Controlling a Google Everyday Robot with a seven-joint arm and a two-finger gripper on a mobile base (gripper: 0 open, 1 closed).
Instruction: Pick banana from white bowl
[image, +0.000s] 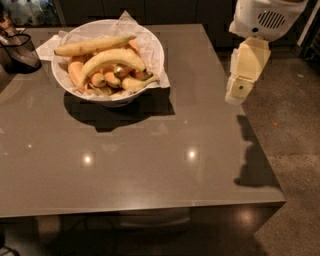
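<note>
The white bowl (157, 46), lined with crumpled white paper, stands at the back left of the grey table (150, 165). The large curved pale-yellow banana (112, 59) lies arched on top of the fruit in the bowl. A straighter long banana (92, 46) lies behind it, and several small stubby orange-yellow bananas (106, 80) lie under it. My gripper (236, 94) hangs from the cream and white arm over the table's right edge. It is well to the right of the bowl and holds nothing that shows.
A dark mesh container (20, 50) stands at the table's far left edge. The table's right edge runs just below the arm, with speckled floor (290, 150) beyond it. Dark cabinets stand behind the table.
</note>
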